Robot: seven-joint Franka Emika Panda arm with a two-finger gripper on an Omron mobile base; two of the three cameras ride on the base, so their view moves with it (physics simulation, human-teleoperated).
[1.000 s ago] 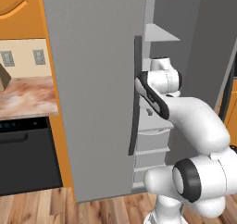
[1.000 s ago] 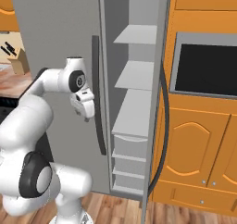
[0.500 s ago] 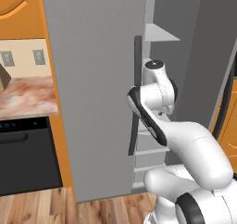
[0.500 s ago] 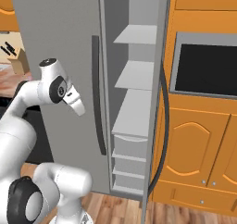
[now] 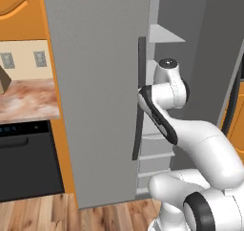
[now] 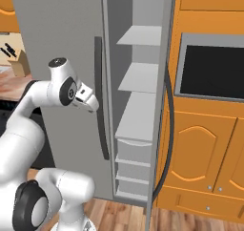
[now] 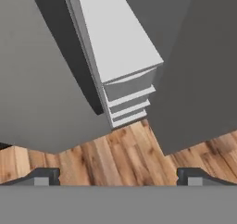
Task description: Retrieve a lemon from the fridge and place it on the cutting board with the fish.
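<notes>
The fridge (image 6: 57, 34) stands with its left door shut and its right door swung open, baring white shelves (image 6: 143, 77) and drawers (image 6: 133, 151). No lemon shows on the shelves I can see; the lemon, the cutting board and the fish are out of view. My gripper (image 6: 91, 102) hovers in front of the left door's dark handle (image 6: 99, 96), pointing down and right toward the opening. In the hand view my gripper (image 7: 118, 179) is open with nothing between its fingertips, looking down at the fridge drawers (image 7: 127, 100) and the floor.
The open right door (image 6: 164, 106) stands edge-on beside orange cabinets (image 6: 200, 153) and a black oven window (image 6: 212, 68). Left of the fridge are a marble counter (image 5: 24, 99), a black dishwasher (image 5: 24, 163) and a knife block (image 6: 19, 63). Wooden floor (image 7: 115, 158) lies below.
The arm has folded and turned beside the left door handle, lifting its wrist and swinging the hand toward the fridge opening. The gripper has stayed open and the doors have not moved.
</notes>
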